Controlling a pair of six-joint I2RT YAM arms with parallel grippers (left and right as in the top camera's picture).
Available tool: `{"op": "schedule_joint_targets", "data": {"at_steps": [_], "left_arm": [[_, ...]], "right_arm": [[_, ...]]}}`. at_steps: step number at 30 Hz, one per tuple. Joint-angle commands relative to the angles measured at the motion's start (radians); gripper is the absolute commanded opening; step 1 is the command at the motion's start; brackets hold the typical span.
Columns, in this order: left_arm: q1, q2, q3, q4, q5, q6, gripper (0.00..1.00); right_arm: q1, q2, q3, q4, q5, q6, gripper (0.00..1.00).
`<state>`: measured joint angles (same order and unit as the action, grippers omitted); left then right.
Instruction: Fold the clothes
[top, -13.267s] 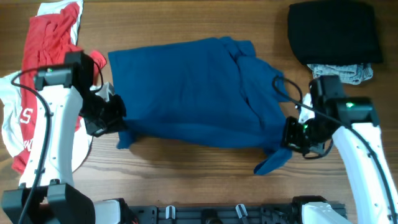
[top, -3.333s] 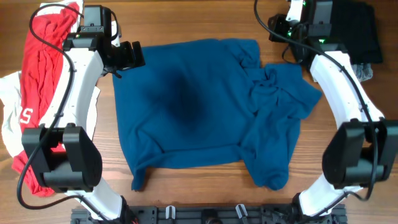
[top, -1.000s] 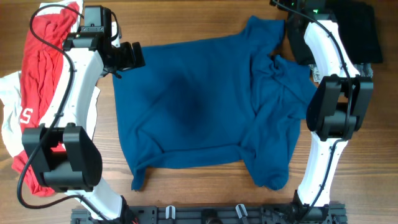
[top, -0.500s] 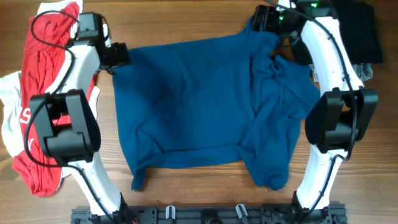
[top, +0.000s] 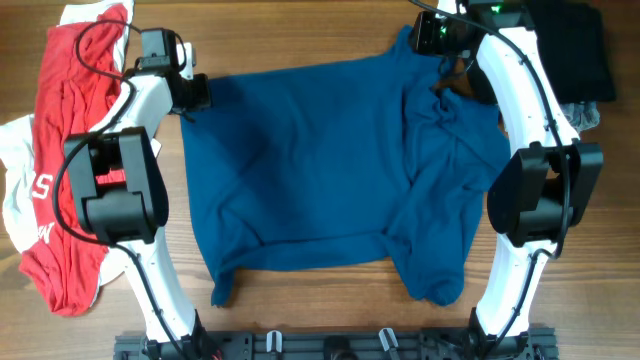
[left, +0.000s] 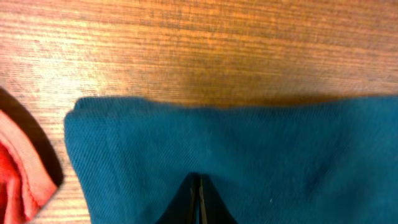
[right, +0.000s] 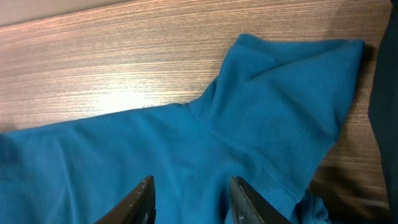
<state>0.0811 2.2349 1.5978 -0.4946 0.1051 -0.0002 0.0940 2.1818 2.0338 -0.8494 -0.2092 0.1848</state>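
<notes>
At the far left you have one red garment (top: 75, 70) heaped along the table (top: 320, 310) edge, with one white garment (top: 18, 190) under its near side. Your left arm (top: 125, 190) stands over that heap and fills the narrow strip between it and the shirt (top: 300, 170).

The left gripper (top: 193, 93) sits on the shirt's far left corner with its jaws pressed together. You cannot tell whether cloth is nipped between them. Bare wood lies just beyond that far edge.

The one blue shirt lies spread across the middle of the table. Its left half is fairly flat and its near left corner is curled. Its right half is bunched in folds, and a flap reaches toward the near edge. A band of bare wood runs along the near side.

The right gripper (top: 430, 33) hangs over the far right corner, jaws apart with blue cloth below them. Open wood lies past it.

Your right arm (top: 535, 120) runs along the shirt's right side. Beyond it are one black garment (top: 575, 50) at the far right corner and one grey cloth (top: 590, 115) just beside it.
</notes>
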Motion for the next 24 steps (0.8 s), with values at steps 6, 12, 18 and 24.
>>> {"op": "schedule_joint_targets", "data": {"at_steps": [6, 12, 18, 24], "left_arm": [[0.031, 0.072, 0.007, 0.102, -0.083, 0.015, 0.04], [0.079, 0.171, 0.007, 0.265, -0.057, 0.019, 0.04], [0.081, 0.196, 0.007, 0.54, -0.058, 0.023, 0.04], [0.099, 0.197, 0.029, 0.696, -0.058, 0.023, 0.04]], "right_arm": [[-0.002, -0.013, 0.006, -0.026, -0.004, -0.002, 0.39], [-0.002, -0.013, 0.006, -0.057, -0.005, -0.002, 0.39], [0.001, -0.013, 0.006, -0.099, -0.005, 0.0, 0.46], [0.002, -0.013, 0.006, -0.12, -0.005, 0.0, 0.61]]}}
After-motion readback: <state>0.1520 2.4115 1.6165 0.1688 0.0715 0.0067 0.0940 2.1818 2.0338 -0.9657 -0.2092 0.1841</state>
